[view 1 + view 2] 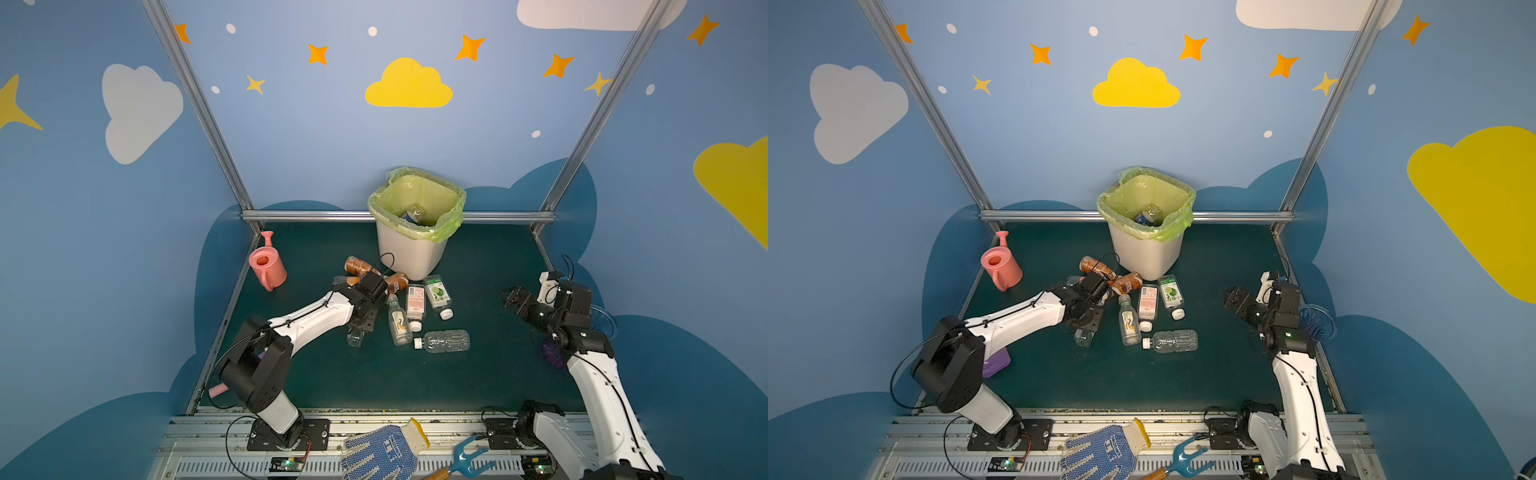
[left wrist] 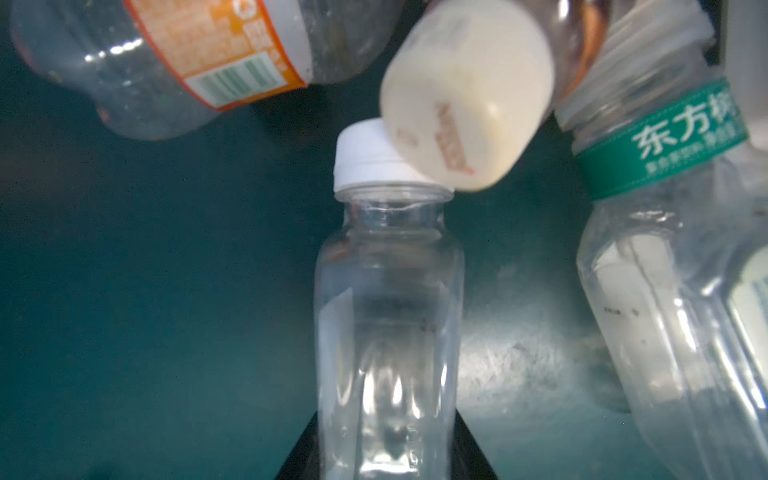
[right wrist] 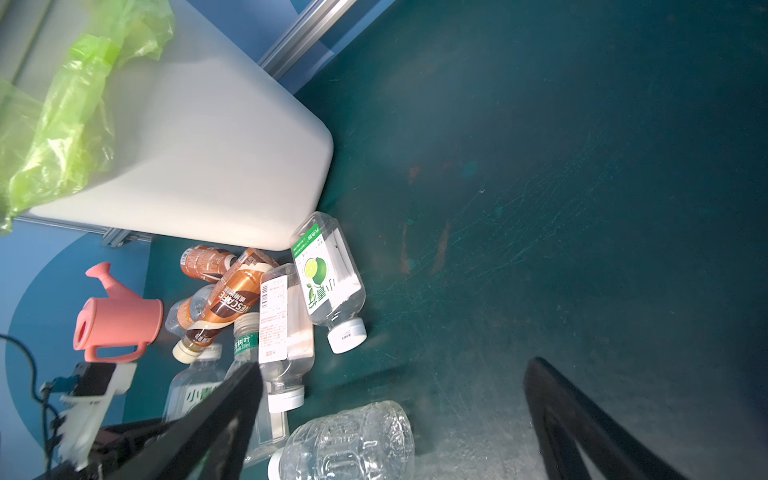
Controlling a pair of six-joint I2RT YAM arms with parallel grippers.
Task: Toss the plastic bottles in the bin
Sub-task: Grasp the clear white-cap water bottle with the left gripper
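Observation:
My left gripper [image 1: 362, 319] is shut on a small clear bottle with a white cap [image 2: 388, 311], low over the green mat; that bottle's base [image 1: 355, 337] shows below the jaws in both top views. Beside it lie two brown-labelled bottles [image 1: 357, 266], a white-labelled bottle [image 1: 415, 303], a lime-labelled bottle [image 1: 437, 293], a green-banded bottle [image 1: 400, 324] and a crinkled clear bottle [image 1: 446, 341]. The off-white bin [image 1: 415, 253] with its green bag stands behind them, and a bottle [image 1: 415, 214] lies inside. My right gripper [image 1: 509, 297] hangs open at the right, holding nothing; its fingers [image 3: 232, 399] frame the crinkled bottle [image 3: 349, 440].
A pink watering can [image 1: 268, 266] stands at the back left. A purple block [image 1: 996, 361] sits by the left arm, and a purple brush [image 1: 552, 353] and a blue clear dish [image 1: 1316, 322] by the right arm. A dotted glove [image 1: 382, 451] and a blue hand fork [image 1: 469, 457] lie on the front rail.

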